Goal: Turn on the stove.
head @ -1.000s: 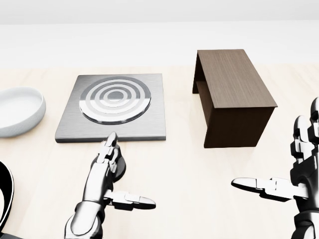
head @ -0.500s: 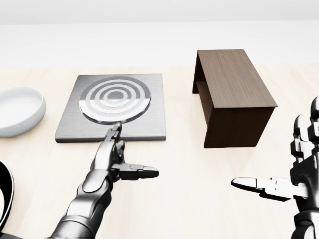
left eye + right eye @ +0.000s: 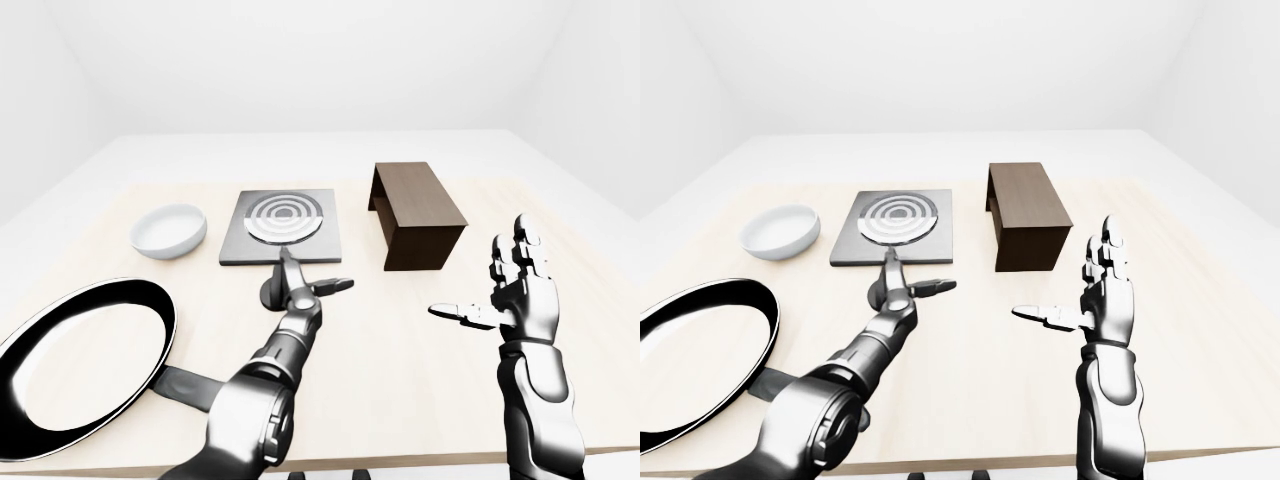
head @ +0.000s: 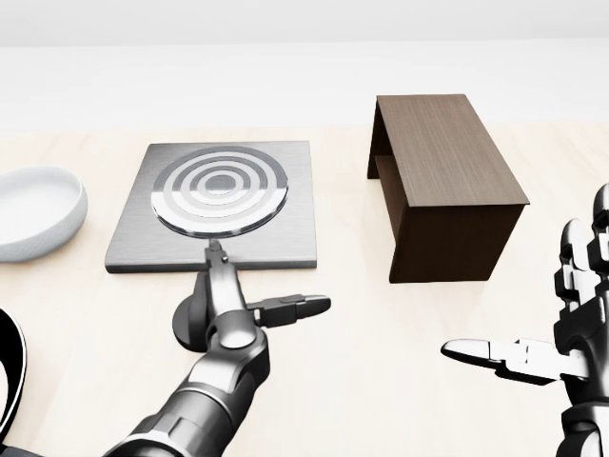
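The stove (image 4: 128, 243) is a flat grey square plate with a ringed round burner (image 4: 221, 188), left of centre on the pale wooden table in the head view. My left hand (image 4: 259, 279) is stretched toward it, open. Its straight fingers (image 4: 216, 262) point at the middle of the stove's near edge and reach the rim, and the thumb (image 4: 300, 307) sticks out to the right. A dark round knob (image 4: 187, 326) lies on the table under this hand. My right hand (image 4: 533, 314) hovers open at the right edge, holding nothing.
A dark wooden open-sided box (image 4: 447, 181) stands right of the stove. A white bowl (image 4: 33, 214) sits to the stove's left. A large black frying pan (image 3: 85, 360) lies at the table's lower left, its handle under my left forearm.
My left thumb has moved up the view toward the stove, while the fingertips still meet the stove's near edge. The dark round knob shows more to the hand's left. The right hand has not moved.
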`<state>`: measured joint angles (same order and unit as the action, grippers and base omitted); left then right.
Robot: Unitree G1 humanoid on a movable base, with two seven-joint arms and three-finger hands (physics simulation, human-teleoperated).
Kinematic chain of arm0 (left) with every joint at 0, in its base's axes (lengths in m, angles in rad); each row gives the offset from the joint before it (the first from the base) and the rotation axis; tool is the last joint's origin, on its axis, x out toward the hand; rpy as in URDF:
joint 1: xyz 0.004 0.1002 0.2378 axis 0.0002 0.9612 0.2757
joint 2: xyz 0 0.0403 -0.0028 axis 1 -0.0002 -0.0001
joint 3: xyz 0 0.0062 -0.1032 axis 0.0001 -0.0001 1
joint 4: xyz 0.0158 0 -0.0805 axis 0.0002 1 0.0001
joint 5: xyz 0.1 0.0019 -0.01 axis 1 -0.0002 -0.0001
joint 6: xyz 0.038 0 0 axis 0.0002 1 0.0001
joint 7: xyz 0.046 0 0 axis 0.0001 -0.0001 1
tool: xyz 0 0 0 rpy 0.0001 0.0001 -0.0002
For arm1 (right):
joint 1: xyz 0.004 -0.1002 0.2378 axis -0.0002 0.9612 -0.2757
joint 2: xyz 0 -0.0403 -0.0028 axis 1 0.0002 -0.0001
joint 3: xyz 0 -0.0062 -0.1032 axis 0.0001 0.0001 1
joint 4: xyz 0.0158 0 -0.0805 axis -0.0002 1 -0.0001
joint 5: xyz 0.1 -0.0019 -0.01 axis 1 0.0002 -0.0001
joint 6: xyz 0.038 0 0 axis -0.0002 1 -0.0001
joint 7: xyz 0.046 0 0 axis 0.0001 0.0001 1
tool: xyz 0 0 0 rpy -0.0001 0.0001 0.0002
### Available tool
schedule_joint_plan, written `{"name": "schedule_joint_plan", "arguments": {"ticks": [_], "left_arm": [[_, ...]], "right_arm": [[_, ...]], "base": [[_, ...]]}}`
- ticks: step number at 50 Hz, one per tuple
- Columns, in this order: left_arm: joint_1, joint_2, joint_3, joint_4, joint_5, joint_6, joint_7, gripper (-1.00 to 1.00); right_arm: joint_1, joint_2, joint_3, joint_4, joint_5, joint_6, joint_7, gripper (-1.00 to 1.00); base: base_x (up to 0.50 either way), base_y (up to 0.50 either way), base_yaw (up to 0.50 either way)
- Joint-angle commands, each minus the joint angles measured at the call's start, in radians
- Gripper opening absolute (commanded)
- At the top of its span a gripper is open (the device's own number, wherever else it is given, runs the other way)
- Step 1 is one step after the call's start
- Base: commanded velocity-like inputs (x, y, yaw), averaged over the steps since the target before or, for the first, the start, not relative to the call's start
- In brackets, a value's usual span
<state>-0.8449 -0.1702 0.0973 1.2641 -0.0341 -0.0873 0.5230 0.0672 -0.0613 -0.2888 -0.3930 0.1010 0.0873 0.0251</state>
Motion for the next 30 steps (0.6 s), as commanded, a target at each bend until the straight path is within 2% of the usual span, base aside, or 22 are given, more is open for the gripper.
{"name": "schedule_joint_plan", "arguments": {"ticks": [1, 5, 9, 18, 19, 22, 23, 24, 27, 30], "left_arm": [[-0.037, 0.263, 0.024, 0.019, 0.169, 0.000, 0.001, 1.00], [-0.057, 0.285, 0.003, -0.033, 0.246, 0.000, 0.001, 1.00], [-0.059, 0.292, -0.010, -0.156, 0.272, 0.000, 0.001, 1.00], [0.089, 0.261, -0.013, -0.813, 0.312, 0.000, 0.001, 1.00], [0.112, 0.253, -0.012, -0.975, 0.314, 0.000, 0.001, 1.00], [0.137, 0.244, -0.011, -1.212, 0.319, 0.093, 0.001, 1.00], [0.143, 0.236, -0.009, -1.301, 0.320, 0.150, 0.001, 1.00], [0.146, 0.236, -0.011, -1.349, 0.326, 0.175, 0.001, 1.00], [0.148, 0.231, -0.007, -1.472, 0.325, 0.175, 0.001, 1.00], [0.142, 0.234, -0.003, -1.517, 0.319, 0.175, 0.001, 1.00]], "right_arm": [[-0.003, -0.001, -0.001, 0.007, 0.001, 0.000, 0.003, 1.00], [-0.006, -0.003, -0.001, 0.017, 0.002, 0.000, 0.003, 1.00], [-0.007, -0.004, 0.002, 0.018, 0.002, 0.000, 0.004, 1.00], [-0.007, -0.004, 0.002, 0.019, 0.004, 0.000, 0.004, 1.00], [-0.007, -0.004, 0.002, 0.019, 0.004, 0.000, 0.005, 1.00], [-0.006, -0.004, 0.003, 0.017, 0.004, 0.000, 0.005, 1.00], [-0.006, -0.003, 0.004, 0.019, 0.003, 0.000, 0.005, 1.00], [-0.002, -0.002, 0.005, 0.005, 0.003, 0.000, 0.003, 1.00], [0.001, 0.000, 0.006, -0.007, 0.002, 0.000, 0.004, 1.00], [-0.001, 0.001, 0.005, -0.001, 0.002, 0.000, 0.005, 1.00]], "base": [[0.00, 0.00, 0.00], [0.00, 0.00, 0.00], [0.00, 0.00, 0.00], [0.00, 0.00, 0.00], [0.00, 0.00, 0.00], [0.00, 0.00, 0.00], [0.00, 0.00, 0.00], [0.00, 0.00, 0.00], [0.00, 0.00, 0.00], [0.00, 0.00, 0.00]]}}
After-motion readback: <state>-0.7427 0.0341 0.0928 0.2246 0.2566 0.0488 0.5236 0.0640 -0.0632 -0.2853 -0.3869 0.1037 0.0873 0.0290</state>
